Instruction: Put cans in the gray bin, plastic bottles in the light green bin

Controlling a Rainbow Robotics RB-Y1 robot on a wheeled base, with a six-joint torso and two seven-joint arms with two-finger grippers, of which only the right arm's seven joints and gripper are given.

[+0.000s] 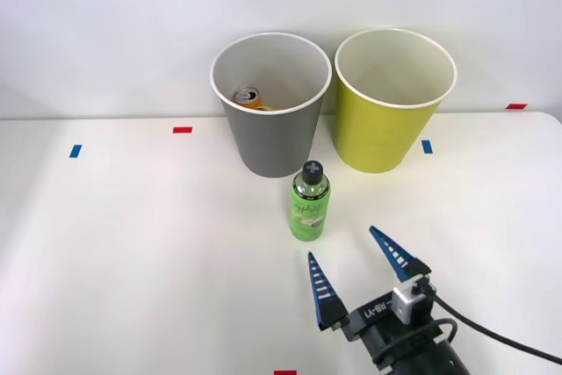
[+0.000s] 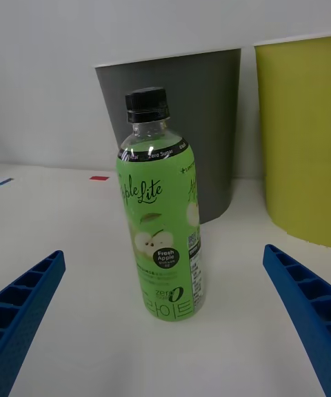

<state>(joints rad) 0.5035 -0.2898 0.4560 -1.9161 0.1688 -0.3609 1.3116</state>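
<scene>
Inside the gray bin (image 1: 270,133) lies the orange-yellow can (image 1: 250,97). Just beside that bin, the light green bin (image 1: 386,133) looks bare inside. The green bottle (image 1: 309,202) stands upright before the gray bin, with the right gripper (image 1: 354,267) wide open nearby.

Bright, even overhead light washes the white tabletop (image 1: 132,243), leaving only faint, soft shadows at the foot of the gray bin (image 1: 270,120) and the plastic bottle (image 1: 309,204). In the wrist view small glints sit on the bottle's shoulder, its label reads crisply, and the end effector's fingers (image 2: 27,307) look slightly soft.
</scene>
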